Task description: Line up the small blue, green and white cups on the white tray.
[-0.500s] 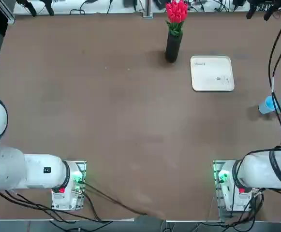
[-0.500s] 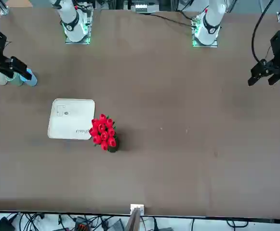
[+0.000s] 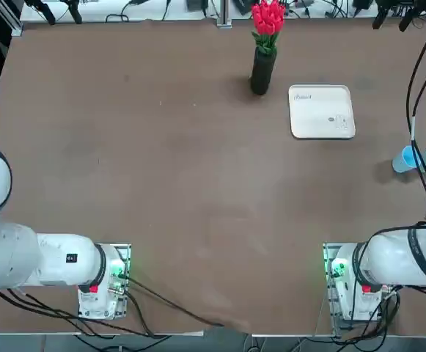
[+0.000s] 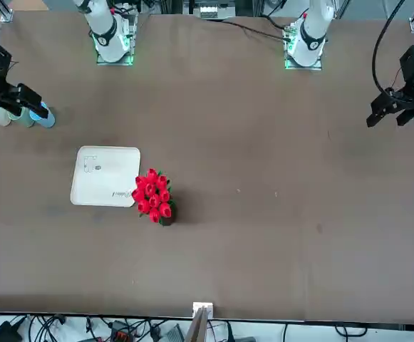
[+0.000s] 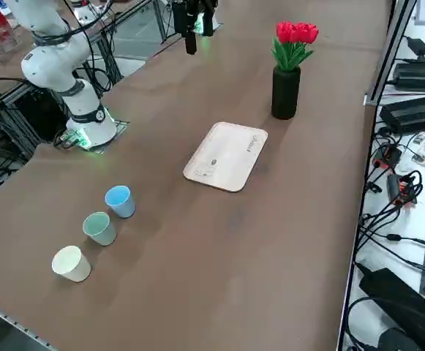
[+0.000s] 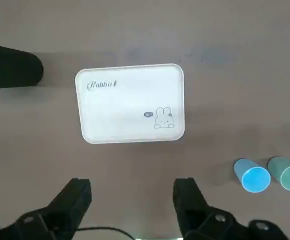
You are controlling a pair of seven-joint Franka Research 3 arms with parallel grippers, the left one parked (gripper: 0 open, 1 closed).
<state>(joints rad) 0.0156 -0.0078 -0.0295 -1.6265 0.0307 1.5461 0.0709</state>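
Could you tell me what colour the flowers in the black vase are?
Red flowers, clearest in the right side view.

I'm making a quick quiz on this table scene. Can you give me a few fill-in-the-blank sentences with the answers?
1. The white tray has ____ cups on it.
2. The green cup stands between the white cup and the ____ cup.
3. The black vase holds ____ flowers.
4. The right gripper, up above the table, has its fingers ____.

Missing words: no; blue; red; open

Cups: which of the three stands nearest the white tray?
The blue cup, at the tray-side end of the row; the green cup comes next, the white cup farthest from the white tray.
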